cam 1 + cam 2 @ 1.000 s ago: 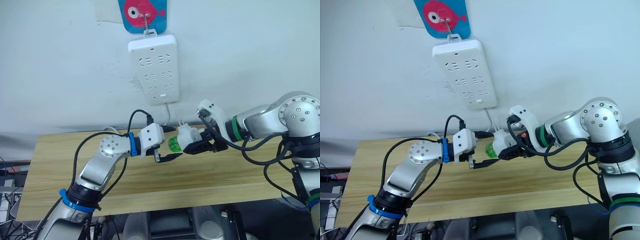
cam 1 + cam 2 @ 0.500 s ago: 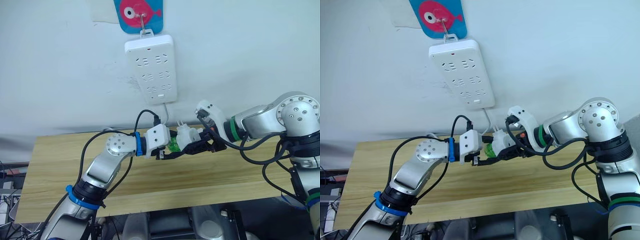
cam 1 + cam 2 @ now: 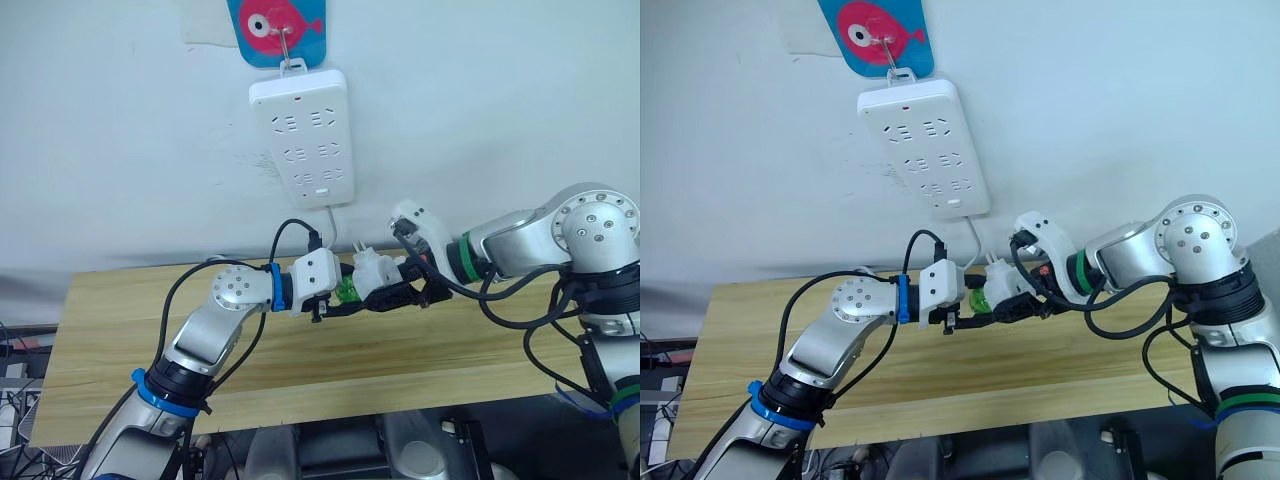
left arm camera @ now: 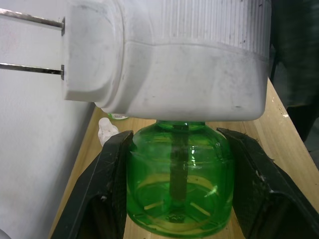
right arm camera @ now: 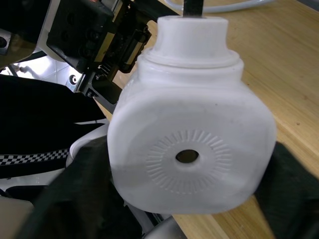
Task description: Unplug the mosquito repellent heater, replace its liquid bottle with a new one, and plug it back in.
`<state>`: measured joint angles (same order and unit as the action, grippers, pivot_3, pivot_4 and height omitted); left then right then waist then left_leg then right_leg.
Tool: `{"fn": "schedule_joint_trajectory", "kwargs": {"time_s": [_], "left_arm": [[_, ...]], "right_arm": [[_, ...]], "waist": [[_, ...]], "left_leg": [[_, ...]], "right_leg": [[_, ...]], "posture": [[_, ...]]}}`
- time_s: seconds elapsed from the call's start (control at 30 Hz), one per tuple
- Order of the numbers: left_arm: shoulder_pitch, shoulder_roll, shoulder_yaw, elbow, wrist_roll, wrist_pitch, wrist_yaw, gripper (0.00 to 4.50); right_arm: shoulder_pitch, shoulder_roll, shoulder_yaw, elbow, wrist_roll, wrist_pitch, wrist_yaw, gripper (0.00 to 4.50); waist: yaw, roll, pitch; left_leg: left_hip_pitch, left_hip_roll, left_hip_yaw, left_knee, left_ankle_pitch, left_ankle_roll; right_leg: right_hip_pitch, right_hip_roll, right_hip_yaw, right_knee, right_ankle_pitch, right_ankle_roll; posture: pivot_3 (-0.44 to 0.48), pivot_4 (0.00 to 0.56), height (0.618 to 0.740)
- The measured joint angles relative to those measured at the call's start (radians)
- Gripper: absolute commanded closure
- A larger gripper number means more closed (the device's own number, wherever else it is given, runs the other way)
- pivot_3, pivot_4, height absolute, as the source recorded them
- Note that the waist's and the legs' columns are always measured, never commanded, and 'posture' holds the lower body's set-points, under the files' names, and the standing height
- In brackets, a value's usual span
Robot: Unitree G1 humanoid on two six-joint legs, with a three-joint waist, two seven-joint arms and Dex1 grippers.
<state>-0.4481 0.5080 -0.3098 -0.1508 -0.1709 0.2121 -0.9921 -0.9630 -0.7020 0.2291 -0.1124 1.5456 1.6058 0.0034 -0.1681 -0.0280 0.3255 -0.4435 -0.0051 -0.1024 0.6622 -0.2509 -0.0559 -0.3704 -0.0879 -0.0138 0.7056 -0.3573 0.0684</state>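
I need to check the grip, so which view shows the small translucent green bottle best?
The left wrist view: the translucent green bottle sits between both black fingers, under the white plastic heater. The eye views show a green speck; the right wrist view shows the heater's vent face.

We face a pale, slightly scuffed wall (image 3: pixel 120 150) under even light. A white multi-socket power strip (image 3: pixel 303 135) hangs on it from a hook over a blue card with a pink fish (image 3: pixel 277 25), its white cord (image 3: pixel 331 222) trailing down. Below runs a light wooden worktop (image 3: pixel 110 330) set against the wall, cables (image 3: pixel 15 340) hanging past its left end.
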Motion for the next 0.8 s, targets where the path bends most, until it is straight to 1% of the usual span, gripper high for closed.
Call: {"fn": "schedule_joint_trajectory", "kwargs": {"time_s": [0.2,0.33,0.57,0.7,0.8], "left_arm": [[0.007,0.000,0.014,0.000,0.000,-0.002,0.018,2.23],[0.035,0.003,0.043,0.000,-0.005,-0.006,0.030,2.23],[0.119,-0.005,0.116,-0.013,-0.046,-0.002,0.067,2.23],[0.164,-0.008,0.161,-0.042,-0.087,0.004,0.087,2.23],[0.211,-0.015,0.200,-0.060,-0.123,0.006,0.100,2.23]], "right_arm": [[0.001,-0.008,-0.021,-0.012,-0.005,0.000,0.017,0.07],[0.028,-0.043,-0.063,-0.043,-0.001,-0.009,0.033,0.07],[0.218,-0.066,-0.165,-0.196,0.000,-0.117,0.098,0.07],[0.342,-0.059,-0.197,-0.288,-0.047,-0.204,0.131,0.07],[0.441,-0.033,-0.213,-0.347,-0.097,-0.281,0.156,0.07]], "waist": [[0.000,0.000,0.000],[0.000,0.000,0.000],[0.000,0.000,-0.001],[0.001,0.000,-0.002],[0.002,0.000,-0.002]], "left_leg": [[0.000,0.000,0.000,0.000,0.000,0.000],[0.000,0.000,0.000,0.000,0.000,0.000],[0.000,0.000,0.000,0.001,0.000,0.000],[0.000,0.000,-0.001,0.003,0.000,0.000],[0.001,0.000,0.000,0.003,0.000,0.000]], "right_leg": [[0.000,0.000,0.000,0.000,0.000,0.000],[0.000,0.000,0.000,0.000,0.000,0.000],[-0.001,0.000,0.000,0.002,0.000,0.000],[-0.001,0.000,0.000,0.005,0.000,0.000],[-0.002,0.000,0.001,0.006,0.000,0.000]], "posture": [[-0.287,0.296,0.740],[-0.290,0.286,0.740],[-0.283,0.262,0.740],[-0.275,0.255,0.740],[-0.266,0.251,0.740]]}}
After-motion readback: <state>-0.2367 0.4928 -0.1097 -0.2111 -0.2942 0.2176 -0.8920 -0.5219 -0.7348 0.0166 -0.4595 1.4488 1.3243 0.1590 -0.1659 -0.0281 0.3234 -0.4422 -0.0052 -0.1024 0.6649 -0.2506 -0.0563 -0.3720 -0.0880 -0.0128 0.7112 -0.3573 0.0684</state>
